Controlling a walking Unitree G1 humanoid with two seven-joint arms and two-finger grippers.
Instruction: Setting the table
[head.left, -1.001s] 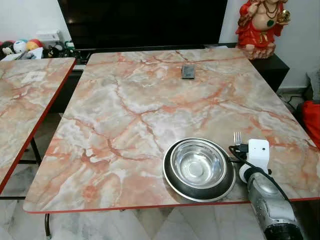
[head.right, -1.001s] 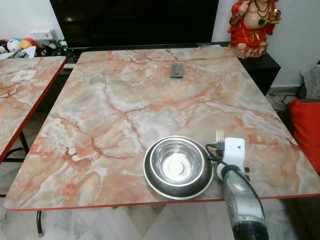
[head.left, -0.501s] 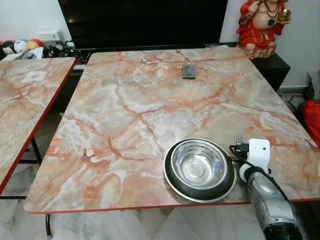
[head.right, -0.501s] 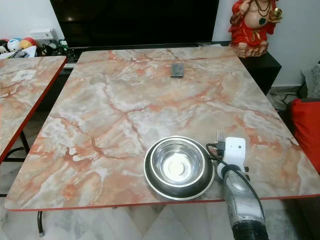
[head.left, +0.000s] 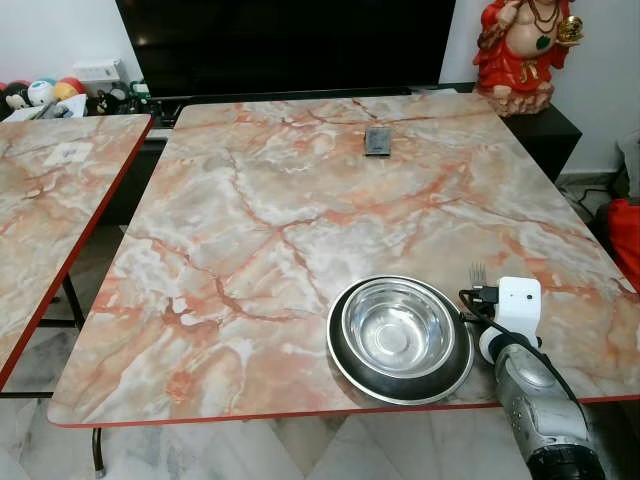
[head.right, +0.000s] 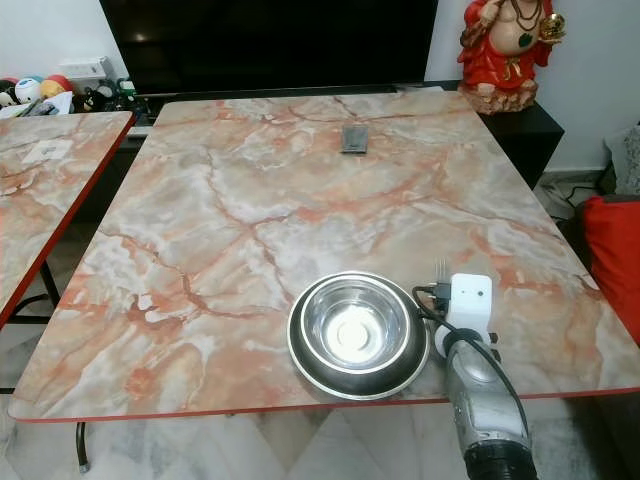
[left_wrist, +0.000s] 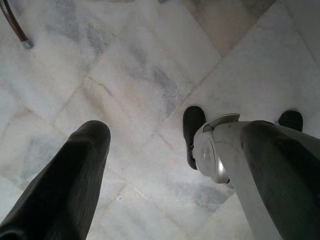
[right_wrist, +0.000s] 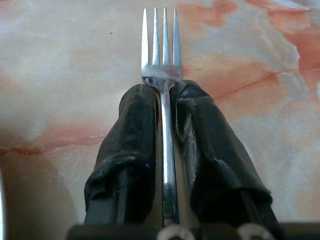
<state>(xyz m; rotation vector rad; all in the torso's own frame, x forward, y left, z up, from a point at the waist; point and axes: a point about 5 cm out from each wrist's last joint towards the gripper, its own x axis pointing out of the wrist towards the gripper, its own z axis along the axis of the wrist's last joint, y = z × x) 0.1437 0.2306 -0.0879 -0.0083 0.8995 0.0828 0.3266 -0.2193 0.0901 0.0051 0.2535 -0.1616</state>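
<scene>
A steel bowl (head.left: 397, 328) sits in a dark plate (head.left: 349, 367) near the front edge of the marble table (head.left: 300, 200). Just right of the plate, my right gripper (right_wrist: 162, 102) is shut on a metal fork (right_wrist: 161, 55), whose tines (head.left: 477, 271) point away from me, low over the tabletop. The right arm (head.left: 535, 410) reaches in from the lower right. My left gripper (left_wrist: 150, 150) hangs open over the tiled floor, beside my own foot (left_wrist: 192, 131).
A small dark remote-like item (head.left: 377, 141) lies at the far middle of the table. A second marble table (head.left: 50, 200) stands to the left. A red figurine (head.left: 520, 45) and a dark screen (head.left: 290, 40) stand behind. A red cushion (head.right: 610, 260) lies at right.
</scene>
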